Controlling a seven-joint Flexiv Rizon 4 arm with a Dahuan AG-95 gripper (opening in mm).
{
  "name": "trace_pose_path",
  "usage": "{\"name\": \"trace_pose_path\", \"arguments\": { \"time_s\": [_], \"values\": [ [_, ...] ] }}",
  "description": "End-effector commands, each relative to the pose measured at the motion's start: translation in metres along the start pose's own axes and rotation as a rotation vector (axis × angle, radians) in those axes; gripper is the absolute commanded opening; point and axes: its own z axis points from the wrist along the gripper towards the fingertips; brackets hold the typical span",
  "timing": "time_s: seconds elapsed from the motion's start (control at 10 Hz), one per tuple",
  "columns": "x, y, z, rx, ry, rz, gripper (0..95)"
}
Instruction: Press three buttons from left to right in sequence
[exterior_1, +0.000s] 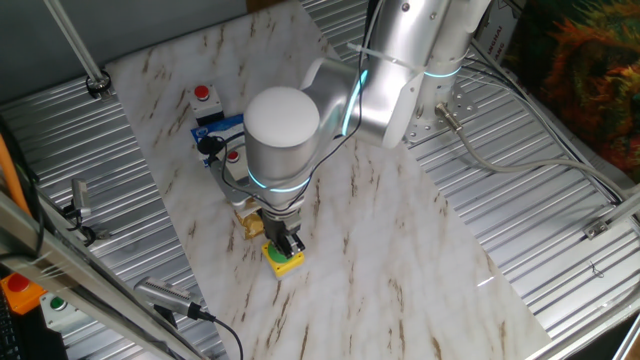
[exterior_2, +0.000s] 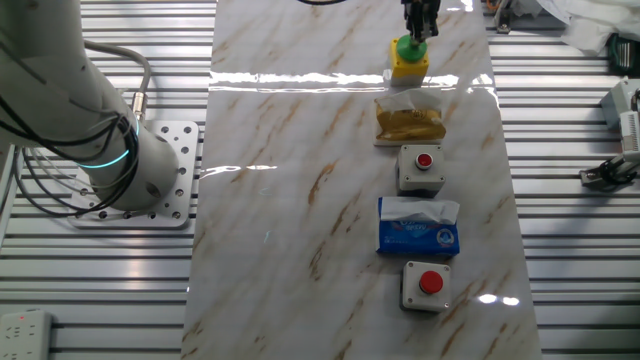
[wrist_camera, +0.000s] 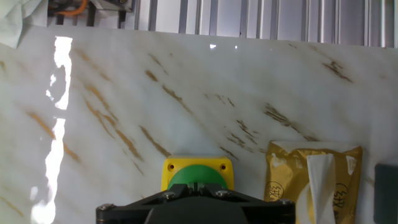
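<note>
Three buttons stand in a row on the marble board. The yellow box (exterior_2: 408, 66) with the green dome cap (wrist_camera: 198, 176) is at one end; in one fixed view it is (exterior_1: 284, 263). My gripper (exterior_2: 418, 33) stands right over that cap, its fingertips (wrist_camera: 186, 188) pressed together and resting on the dome. From the side, the gripper (exterior_1: 288, 247) comes straight down on the box. A grey-white box with a red cap (exterior_2: 421, 166) sits mid-row, partly hidden behind my arm (exterior_1: 234, 157). The other grey-white box (exterior_2: 427, 285) is at the far end (exterior_1: 205, 96).
A crinkled gold foil packet (exterior_2: 408, 120) lies between the yellow box and the middle box. A blue tissue pack (exterior_2: 418, 228) lies between the two grey-white boxes. An orange box with a small red button (exterior_1: 40, 300) sits off the board on the ribbed metal table (exterior_1: 540, 200).
</note>
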Motion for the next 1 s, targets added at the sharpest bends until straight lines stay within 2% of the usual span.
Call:
{"name": "trace_pose_path", "arguments": {
  "time_s": [0.1,0.7,1.0],
  "values": [
    [0.000,0.000,0.007,-0.003,-0.002,-0.002,0.0],
    [0.000,0.000,0.006,-0.002,0.001,-0.004,0.0],
    [-0.001,-0.002,-0.003,-0.022,0.032,-0.011,0.0]
  ]
}}
